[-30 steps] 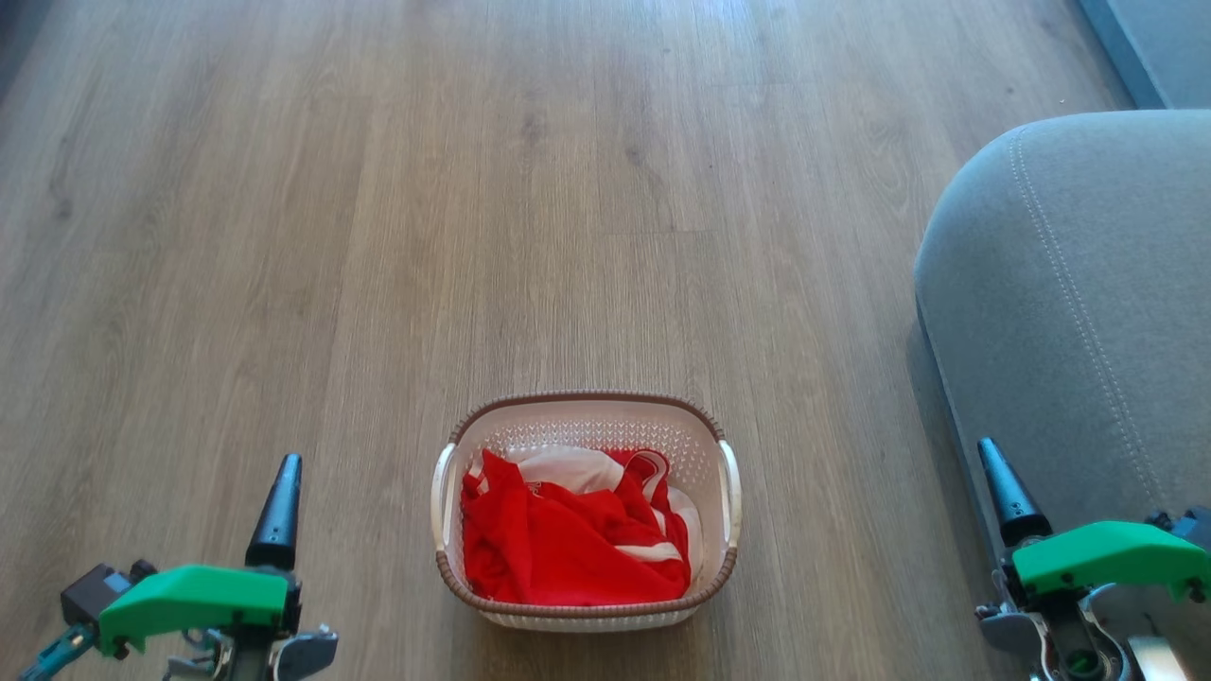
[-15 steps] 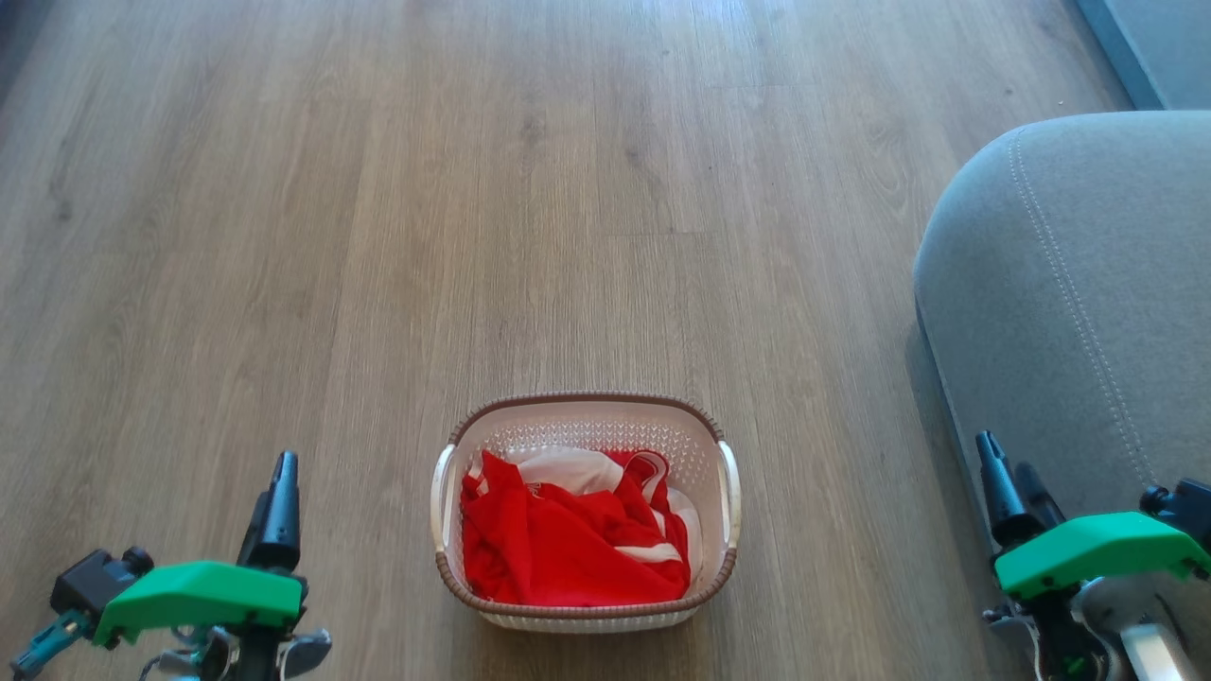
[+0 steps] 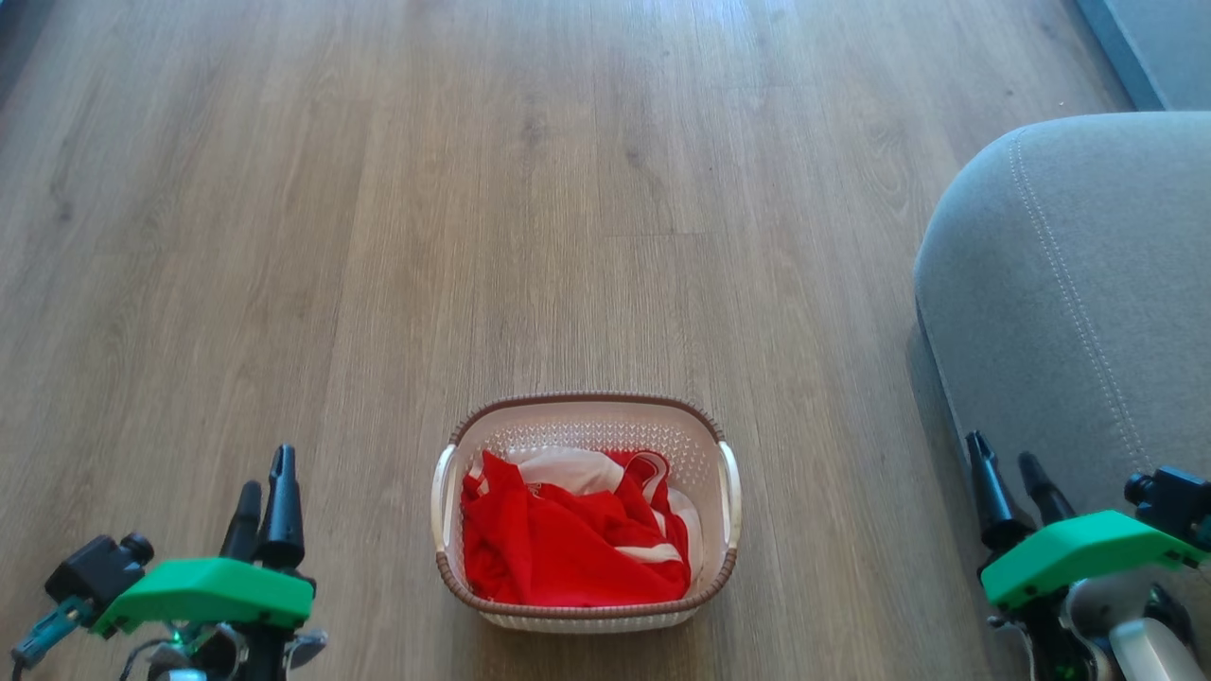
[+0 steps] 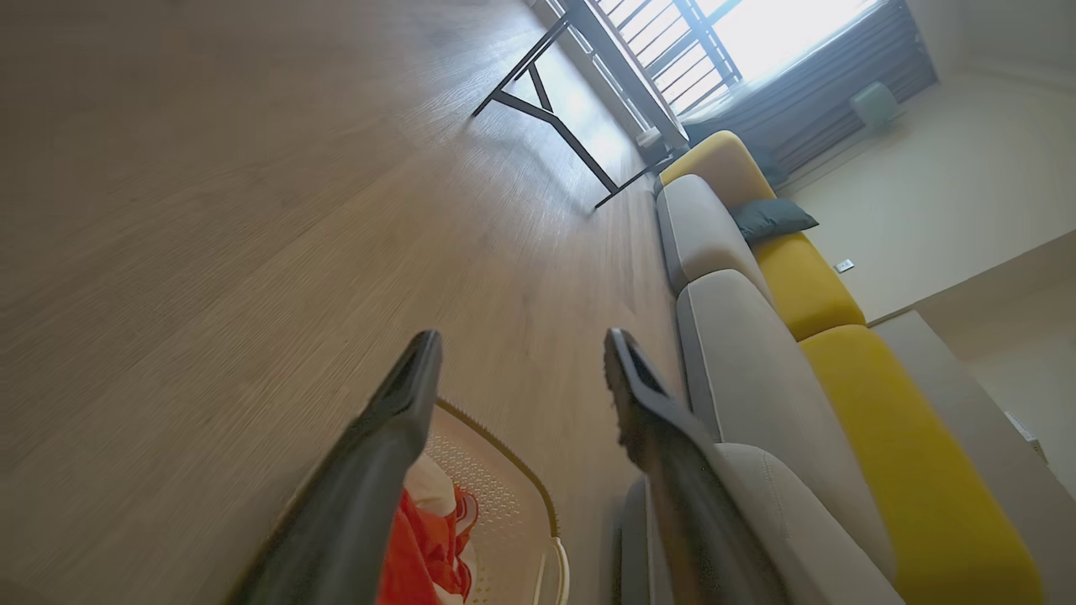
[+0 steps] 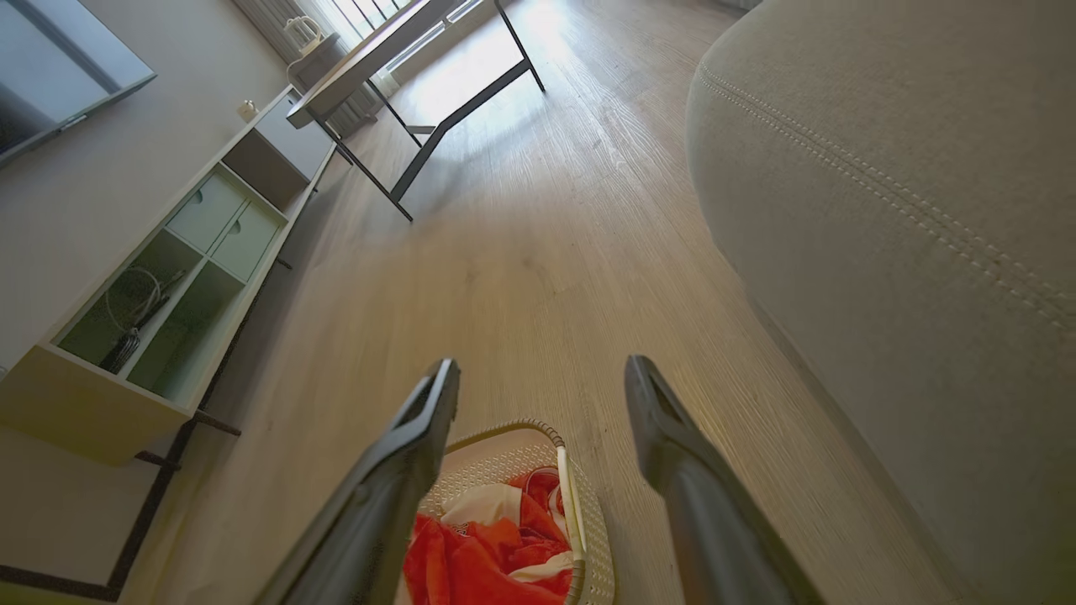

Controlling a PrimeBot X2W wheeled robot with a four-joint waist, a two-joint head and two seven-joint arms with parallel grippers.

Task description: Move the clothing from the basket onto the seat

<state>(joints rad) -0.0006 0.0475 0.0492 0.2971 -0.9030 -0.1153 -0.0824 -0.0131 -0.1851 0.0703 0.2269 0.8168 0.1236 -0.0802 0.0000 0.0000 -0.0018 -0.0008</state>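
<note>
The cream basket point(image 3: 587, 416) with a brown rim stands on the wooden floor, low in the head view's middle. Red clothing point(image 3: 568, 549) with white stripes lies bunched inside it, seen too as clothing point(image 5: 496, 555) and clothing point(image 4: 424, 546) in the wrist views. The grey seat point(image 3: 1088, 303) rises at the right, with a rounded corner and pale seams. My left gripper point(image 3: 263, 473) hangs open at the lower left, apart from the basket. Down at the lower right, my right gripper point(image 3: 1003, 449) is open in front of the seat's side. Both hold nothing.
Bare wooden floor point(image 3: 473, 189) stretches beyond the basket. A black-legged table point(image 5: 437, 109) and a low shelf unit point(image 5: 168, 277) stand far off. A sofa with yellow cushions point(image 4: 807, 286) runs along the far wall.
Both wrists have rolled, so each gripper's second finger now shows beside the first. The left gripper has risen a little; the right has shifted slightly left. Basket and clothing are unmoved.
</note>
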